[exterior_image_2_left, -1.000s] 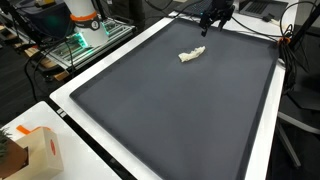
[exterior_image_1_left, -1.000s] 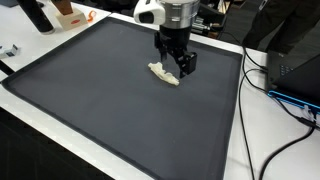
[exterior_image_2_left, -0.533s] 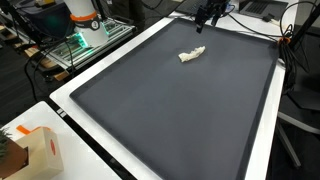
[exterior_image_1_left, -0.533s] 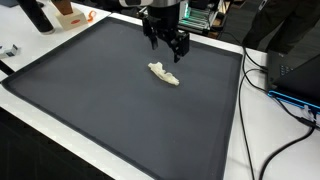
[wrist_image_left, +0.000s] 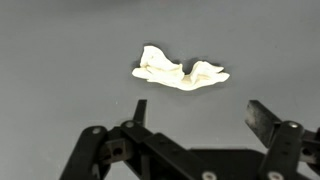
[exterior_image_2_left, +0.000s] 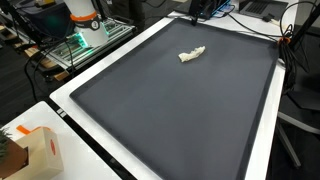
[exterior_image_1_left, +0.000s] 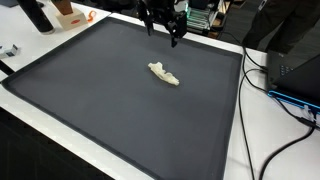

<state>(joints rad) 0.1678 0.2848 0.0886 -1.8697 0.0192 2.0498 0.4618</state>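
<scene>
A small crumpled cream-white cloth (exterior_image_1_left: 164, 74) lies flat on the dark grey mat (exterior_image_1_left: 90, 100) toward its far side; it also shows as a pale twist of cloth (exterior_image_2_left: 192, 54). My gripper (exterior_image_1_left: 164, 33) hangs well above it near the mat's far edge, open and holding nothing; only its tip (exterior_image_2_left: 196, 14) pokes in at the top of an exterior view. In the wrist view the cloth (wrist_image_left: 180, 72) lies ahead of the two spread black fingers (wrist_image_left: 266, 122), with bare mat between them and my gripper (wrist_image_left: 201, 118) empty.
White table border (exterior_image_1_left: 240, 110) frames the mat. Black cables (exterior_image_1_left: 275, 85) and a dark box (exterior_image_1_left: 295, 70) sit at one side. An orange-and-white box (exterior_image_2_left: 35, 150) stands at a near corner, electronics with green lights (exterior_image_2_left: 70, 45) beyond the mat edge.
My gripper has risen up and away from just over the cloth, staying open. The cloth lies where it was.
</scene>
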